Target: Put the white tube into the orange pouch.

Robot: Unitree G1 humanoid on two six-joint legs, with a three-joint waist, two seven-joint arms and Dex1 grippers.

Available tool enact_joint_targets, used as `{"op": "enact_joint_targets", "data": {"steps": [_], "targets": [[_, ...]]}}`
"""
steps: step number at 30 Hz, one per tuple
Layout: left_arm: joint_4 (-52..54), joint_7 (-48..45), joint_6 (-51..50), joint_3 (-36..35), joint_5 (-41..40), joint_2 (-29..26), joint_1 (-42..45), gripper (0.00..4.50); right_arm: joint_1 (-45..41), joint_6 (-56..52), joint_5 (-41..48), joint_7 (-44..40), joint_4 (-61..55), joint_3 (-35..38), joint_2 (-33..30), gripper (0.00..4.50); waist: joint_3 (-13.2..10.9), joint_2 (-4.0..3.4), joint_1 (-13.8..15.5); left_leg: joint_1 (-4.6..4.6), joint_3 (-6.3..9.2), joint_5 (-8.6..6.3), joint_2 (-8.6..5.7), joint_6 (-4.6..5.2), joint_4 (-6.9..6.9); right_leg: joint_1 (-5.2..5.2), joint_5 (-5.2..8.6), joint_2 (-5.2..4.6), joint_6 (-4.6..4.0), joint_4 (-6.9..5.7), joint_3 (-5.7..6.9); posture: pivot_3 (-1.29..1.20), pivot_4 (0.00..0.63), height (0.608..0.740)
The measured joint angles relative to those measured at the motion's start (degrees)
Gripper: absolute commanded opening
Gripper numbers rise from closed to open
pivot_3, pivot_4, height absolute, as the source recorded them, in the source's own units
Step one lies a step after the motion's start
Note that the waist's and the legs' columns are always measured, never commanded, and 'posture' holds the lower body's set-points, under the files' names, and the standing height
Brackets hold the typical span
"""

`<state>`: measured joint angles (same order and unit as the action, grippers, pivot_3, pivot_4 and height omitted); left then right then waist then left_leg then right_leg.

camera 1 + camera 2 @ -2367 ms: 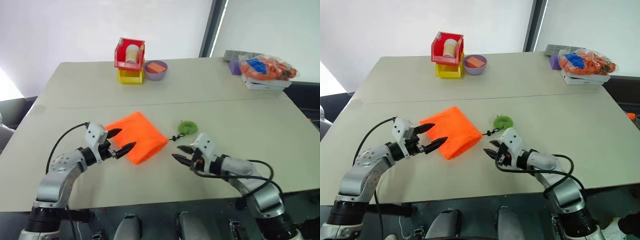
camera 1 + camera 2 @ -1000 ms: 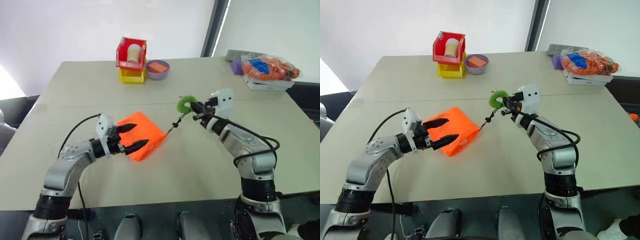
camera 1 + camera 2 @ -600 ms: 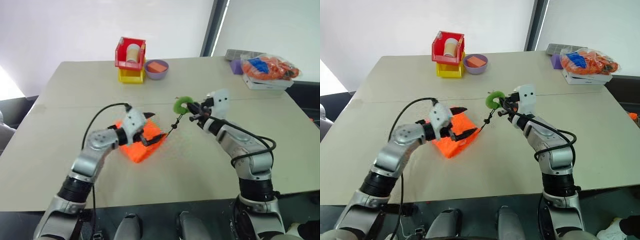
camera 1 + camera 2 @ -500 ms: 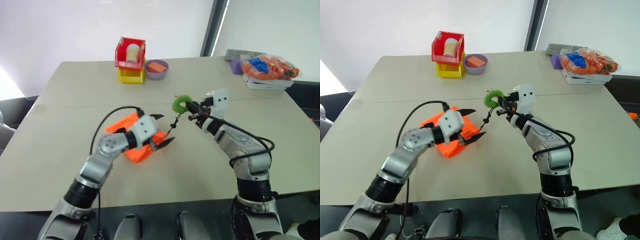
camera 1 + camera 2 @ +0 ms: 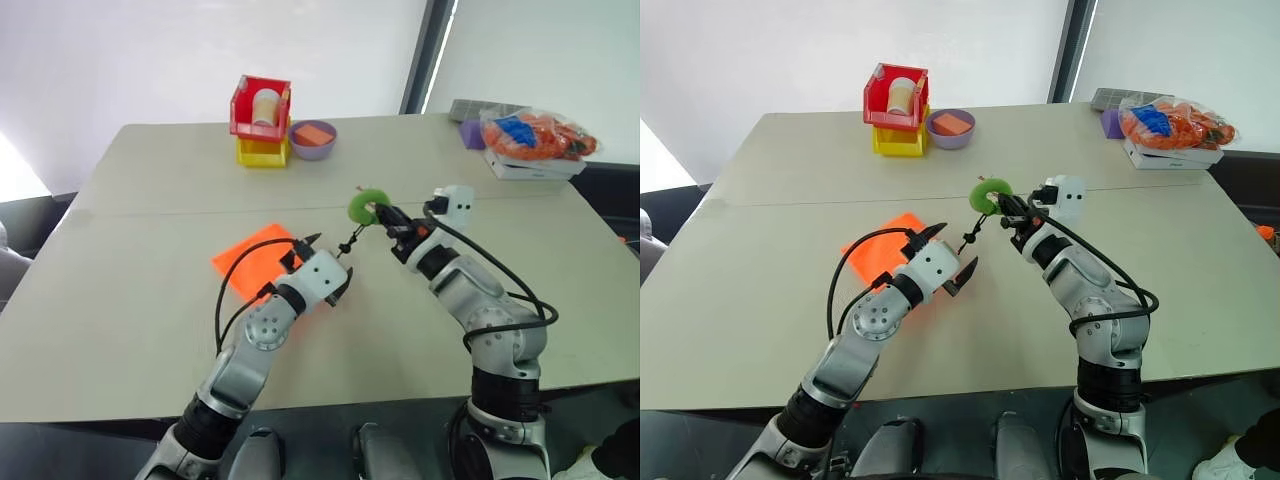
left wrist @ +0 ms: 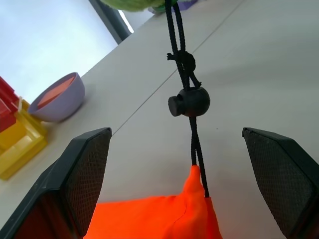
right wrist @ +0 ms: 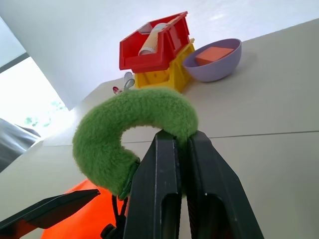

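A: Where is the orange pouch (image 5: 250,262)?
B: On the table (image 5: 150,200), its corner between the left gripper's (image 5: 952,252) spread fingers.
A: And the right gripper (image 5: 1002,209)?
B: Pressed shut, pinching the green ring (image 5: 987,193) on the cord (image 6: 192,119).

A wide beige table (image 5: 150,330) carries the orange pouch (image 5: 250,262) near its middle. Far back stand a yellow bin (image 5: 262,152) and a purple bowl (image 5: 312,140); a clear bag (image 5: 535,135) lies far right.
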<state>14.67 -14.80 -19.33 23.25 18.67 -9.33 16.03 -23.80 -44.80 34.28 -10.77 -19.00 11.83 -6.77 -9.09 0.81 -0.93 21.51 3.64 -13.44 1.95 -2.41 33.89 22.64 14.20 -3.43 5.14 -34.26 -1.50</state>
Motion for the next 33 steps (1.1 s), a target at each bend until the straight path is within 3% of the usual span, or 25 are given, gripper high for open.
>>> {"op": "enact_joint_targets", "data": {"steps": [8,12,33], "targets": [[-3.90,3.26,3.08,0.19,1.75,1.94,1.19,4.50,-0.27,-0.77,2.20,1.51,-0.02,0.03,-0.13,0.04,0.00,0.00,0.10,0.02,0.00,0.00,-0.01,0.00,0.01,0.00,-0.02,-0.01,-0.03,0.01,0.00,0.00,0.150,0.740],[-5.56,3.96,5.15,0.17,1.82,3.24,2.01,3.16,-0.27,-0.99,2.73,1.95,-0.04,-0.09,-0.41,0.00,0.00,0.00,0.09,0.02,0.00,0.00,-0.01,0.00,0.01,-0.01,-0.01,-0.01,-0.02,0.02,0.00,0.00,0.150,0.740],[-7.13,4.05,6.10,0.01,0.61,5.97,2.49,3.16,-0.27,-1.00,3.13,2.20,-0.47,-1.31,-1.02,0.00,0.00,0.00,0.09,0.02,0.00,0.00,-0.01,0.00,0.01,-0.01,0.00,0.00,-0.01,0.02,0.00,0.00,0.150,0.740]]}}
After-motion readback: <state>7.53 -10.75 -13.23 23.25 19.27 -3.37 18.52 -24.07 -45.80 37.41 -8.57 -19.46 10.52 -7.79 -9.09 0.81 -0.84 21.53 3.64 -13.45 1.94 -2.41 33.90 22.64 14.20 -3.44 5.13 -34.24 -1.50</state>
